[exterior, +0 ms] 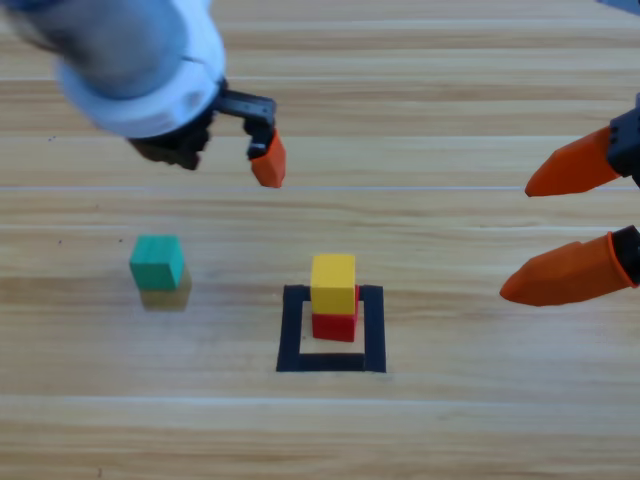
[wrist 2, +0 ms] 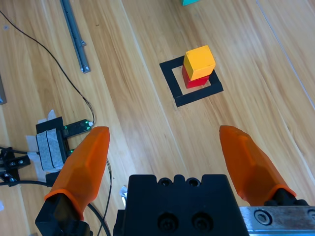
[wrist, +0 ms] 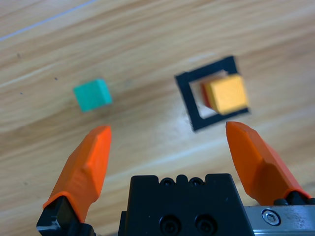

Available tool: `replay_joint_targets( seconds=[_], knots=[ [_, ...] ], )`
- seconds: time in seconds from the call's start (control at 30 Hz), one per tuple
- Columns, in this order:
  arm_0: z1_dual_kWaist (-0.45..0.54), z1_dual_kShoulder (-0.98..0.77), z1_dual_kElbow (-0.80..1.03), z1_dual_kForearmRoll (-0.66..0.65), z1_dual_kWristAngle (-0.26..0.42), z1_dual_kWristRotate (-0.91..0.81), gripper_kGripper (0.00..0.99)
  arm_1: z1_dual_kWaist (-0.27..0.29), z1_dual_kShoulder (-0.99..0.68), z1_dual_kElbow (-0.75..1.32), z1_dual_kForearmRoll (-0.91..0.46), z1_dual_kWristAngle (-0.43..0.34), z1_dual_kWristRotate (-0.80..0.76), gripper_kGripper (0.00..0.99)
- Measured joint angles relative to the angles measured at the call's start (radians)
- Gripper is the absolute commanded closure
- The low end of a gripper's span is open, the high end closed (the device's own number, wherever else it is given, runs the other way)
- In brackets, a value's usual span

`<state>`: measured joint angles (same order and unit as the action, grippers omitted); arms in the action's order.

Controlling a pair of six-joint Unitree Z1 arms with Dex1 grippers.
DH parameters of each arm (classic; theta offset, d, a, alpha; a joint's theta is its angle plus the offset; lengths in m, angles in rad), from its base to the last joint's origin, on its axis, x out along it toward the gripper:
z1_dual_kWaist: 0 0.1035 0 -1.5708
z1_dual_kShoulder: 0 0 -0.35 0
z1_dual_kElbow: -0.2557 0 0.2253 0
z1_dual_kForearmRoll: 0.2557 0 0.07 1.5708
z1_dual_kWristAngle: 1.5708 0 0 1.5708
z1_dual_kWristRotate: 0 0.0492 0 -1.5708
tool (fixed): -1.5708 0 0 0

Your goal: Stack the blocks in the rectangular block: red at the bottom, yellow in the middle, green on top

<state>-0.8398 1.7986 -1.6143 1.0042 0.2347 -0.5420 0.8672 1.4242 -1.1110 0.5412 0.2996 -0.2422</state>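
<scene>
Both grippers' jaws spread and empty, left gripper (wrist: 167,142) above and apart from green cube (exterior: 157,263), right gripper (exterior: 560,225) aside

Pale wood, matt colours

Smooth pale wooden table (exterior: 450,430) with visible grain; matt black tape square outline (exterior: 292,330); matt teal-green cube (exterior: 157,262).

Three cameras: one fixed overhead, one on each wrist.

The high view looks down at a slant on the table (exterior: 320,440), with the tape square (exterior: 290,330) low of centre. The left wrist view looks along the left gripper (wrist: 167,142) from close above the wood, facing the square (wrist: 187,93) and the green cube (wrist: 92,95). The right wrist view looks along the right gripper (wrist 2: 165,147) from higher and farther off. All three views share the square (wrist 2: 170,78) and its red-and-yellow stack (wrist 2: 199,66).
</scene>
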Motion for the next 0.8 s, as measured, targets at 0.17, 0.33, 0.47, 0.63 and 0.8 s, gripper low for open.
replay_joint_targets(
  seconds=[0.17,0.33,0.47,0.63,0.8],
  knots=[
    [0.233,0.231,0.003,0.015,-0.019,0.130,0.000,-0.019,0.000,-0.003,0.000,-0.054,0.053,0.008],
    [0.374,0.232,0.076,-0.046,-0.048,0.202,0.000,-0.079,0.000,-0.006,0.000,-0.089,0.073,0.008],
    [0.420,0.232,0.103,-0.066,-0.072,0.209,0.000,-0.092,0.000,-0.006,0.000,-0.095,0.091,0.008],
    [0.421,0.232,0.102,-0.070,-0.129,0.190,0.001,-0.095,0.000,-0.006,0.000,-0.095,0.094,0.008],
    [0.407,0.231,0.098,-0.069,-0.167,0.114,0.000,-0.096,0.000,-0.006,0.000,-0.082,0.094,0.008]
  ],
)
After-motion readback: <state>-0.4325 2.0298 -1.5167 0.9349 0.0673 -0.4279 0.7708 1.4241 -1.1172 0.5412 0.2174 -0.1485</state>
